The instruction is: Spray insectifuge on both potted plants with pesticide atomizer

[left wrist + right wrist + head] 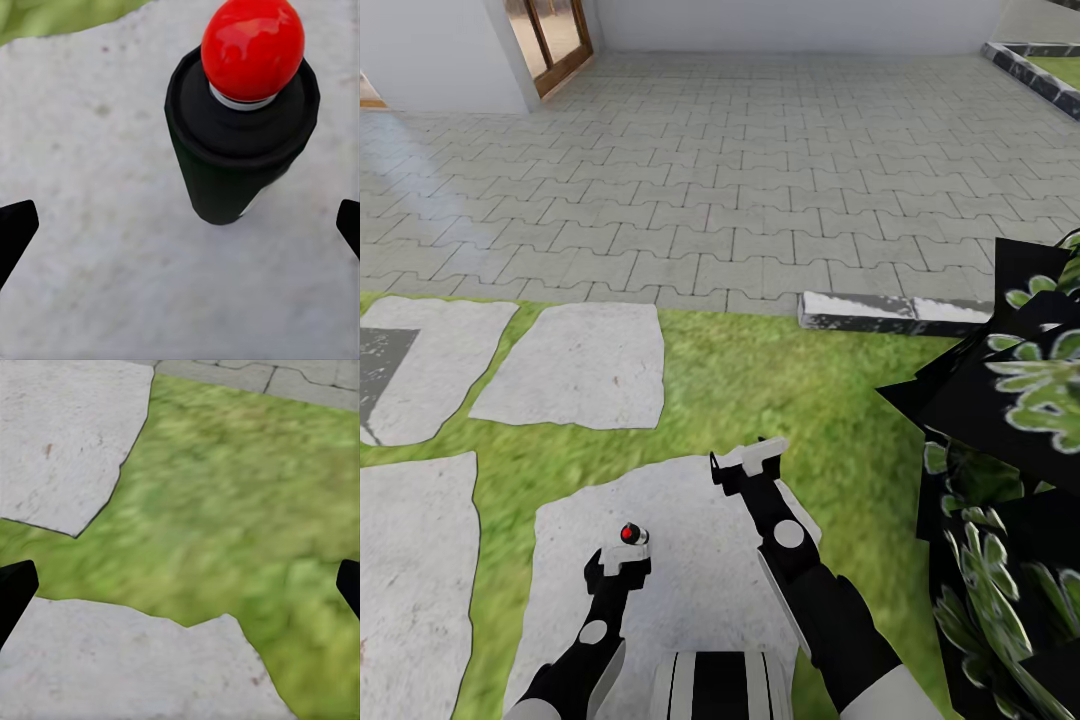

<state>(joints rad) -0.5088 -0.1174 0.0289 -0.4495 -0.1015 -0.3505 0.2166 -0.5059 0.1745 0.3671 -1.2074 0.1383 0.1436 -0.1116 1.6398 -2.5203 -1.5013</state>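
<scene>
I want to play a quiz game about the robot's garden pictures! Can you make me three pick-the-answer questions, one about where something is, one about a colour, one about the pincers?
1. What does the spray bottle stand on?
A. a grey stone slab
B. the grass
C. a chair

2. What colour is the bottle's round top?
A. blue
B. red
C. yellow

3. What is the left pincer doing?
A. squeezing the bottle
B. open, with the bottle ahead of its fingers but not touched
C. holding a leaf

Answers:
1 A, pale stone slab lies all around the bottle.
2 B, it is shiny red.
3 B, both fingertips sit far apart at the picture's edges.
</scene>
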